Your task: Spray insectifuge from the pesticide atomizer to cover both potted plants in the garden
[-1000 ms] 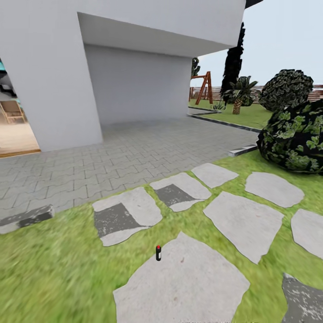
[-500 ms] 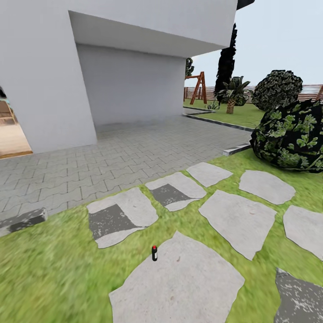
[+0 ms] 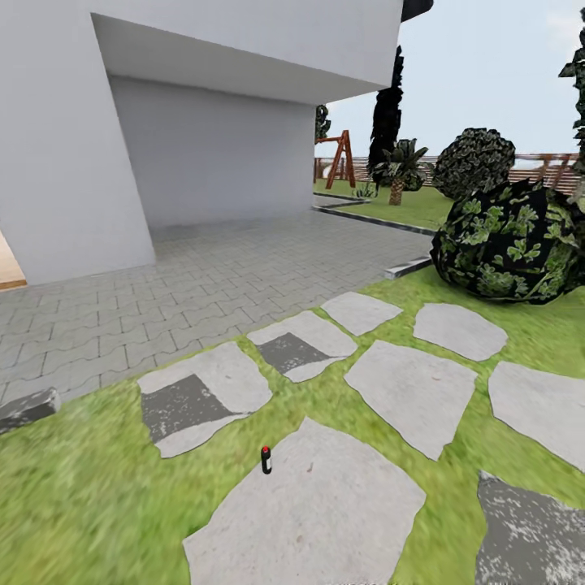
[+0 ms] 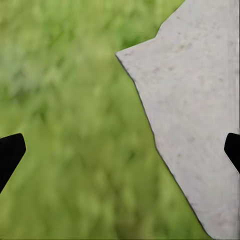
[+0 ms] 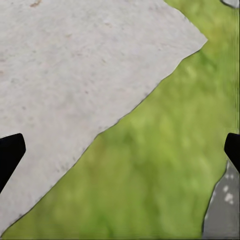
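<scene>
A green lawn point(image 3: 73, 496) with flat grey stepping stones point(image 3: 410, 392) runs up to a grey paved yard point(image 3: 244, 276) in front of a white building point(image 3: 122, 122), under a pale sky.

The left gripper point(image 4: 120, 152) hangs over the grass, its 2 dark fingertips point(image 4: 10, 155) spread wide apart at the edges of the left wrist view, with nothing between them; the pointed edge of a stone slab point(image 4: 195, 110) lies below it. The right gripper point(image 5: 120, 152) is likewise spread wide and empty, with its dark fingertips point(image 5: 9, 155) at the frame's edges, over the border between a pale slab point(image 5: 70, 85) and grass, and a darker speckled stone point(image 5: 225, 200) shows at one corner.

In the head view, the atomizer point(image 3: 266, 460) stands upright in the near middle, a small dark bottle with a red top, right at the left edge of the large near slab point(image 3: 317, 520), where stone meets grass. Past it lie 2 slabs with dark shaded patches point(image 3: 183, 404). To the right, a dense dark-leaved bush point(image 3: 508, 244) sits on the lawn, with a second rounded bush point(image 3: 475, 162) farther off. In the far distance stand a palm point(image 3: 398, 172), a tall dark tree point(image 3: 386, 114), a wooden swing frame point(image 3: 337, 158) and a slatted fence point(image 3: 544, 166).
</scene>
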Robot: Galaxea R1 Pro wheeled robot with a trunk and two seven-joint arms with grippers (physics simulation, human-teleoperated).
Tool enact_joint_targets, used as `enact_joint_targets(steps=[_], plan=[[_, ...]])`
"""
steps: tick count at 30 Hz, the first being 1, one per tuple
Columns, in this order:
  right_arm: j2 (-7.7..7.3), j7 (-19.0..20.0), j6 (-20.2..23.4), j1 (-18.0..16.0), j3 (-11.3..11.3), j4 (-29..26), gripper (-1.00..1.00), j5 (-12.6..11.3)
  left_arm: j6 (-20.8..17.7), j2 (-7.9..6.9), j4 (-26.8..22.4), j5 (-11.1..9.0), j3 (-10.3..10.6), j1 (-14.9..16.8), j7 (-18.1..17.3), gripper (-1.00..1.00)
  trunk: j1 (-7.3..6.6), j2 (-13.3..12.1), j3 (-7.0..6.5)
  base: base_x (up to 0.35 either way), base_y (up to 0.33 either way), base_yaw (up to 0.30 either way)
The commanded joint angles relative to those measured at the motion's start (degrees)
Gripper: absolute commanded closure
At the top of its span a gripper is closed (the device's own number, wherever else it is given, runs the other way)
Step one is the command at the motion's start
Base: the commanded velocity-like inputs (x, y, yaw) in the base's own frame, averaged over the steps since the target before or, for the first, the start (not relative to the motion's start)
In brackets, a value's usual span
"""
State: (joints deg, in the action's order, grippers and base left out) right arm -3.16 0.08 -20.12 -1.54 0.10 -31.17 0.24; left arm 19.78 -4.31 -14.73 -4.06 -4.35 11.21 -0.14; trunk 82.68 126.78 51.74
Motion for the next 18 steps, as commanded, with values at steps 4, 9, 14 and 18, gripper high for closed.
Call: enact_joint_targets(steps=[4,9,14,18], plan=[[0.0,0.0,-0.2,0.0,0.0,0.1,-1.0,0.0,0.1,0.0,0.0,-0.4,0.0,0.0,0.0,-1.0,-0.01,0.0,0.05,0.043,0.022,-0.261],[0.0,0.0,-0.2,0.0,0.0,0.1,-1.0,0.0,0.1,0.0,0.1,-0.4,0.0,0.0,0.2,-1.0,-0.01,0.0,0.05,0.216,0.158,-0.262],[0.0,0.0,-0.2,0.0,0.0,0.1,-1.0,0.0,0.1,0.0,0.1,-0.4,0.0,0.0,0.3,-1.0,-0.01,0.0,0.05,0.268,0.23,-0.262],[0.0,-0.1,-0.2,0.0,0.0,0.1,-1.0,0.0,0.1,0.0,0.1,-0.4,0.0,0.0,0.3,-1.0,-0.01,0.0,0.05,0.254,0.246,-0.262]])
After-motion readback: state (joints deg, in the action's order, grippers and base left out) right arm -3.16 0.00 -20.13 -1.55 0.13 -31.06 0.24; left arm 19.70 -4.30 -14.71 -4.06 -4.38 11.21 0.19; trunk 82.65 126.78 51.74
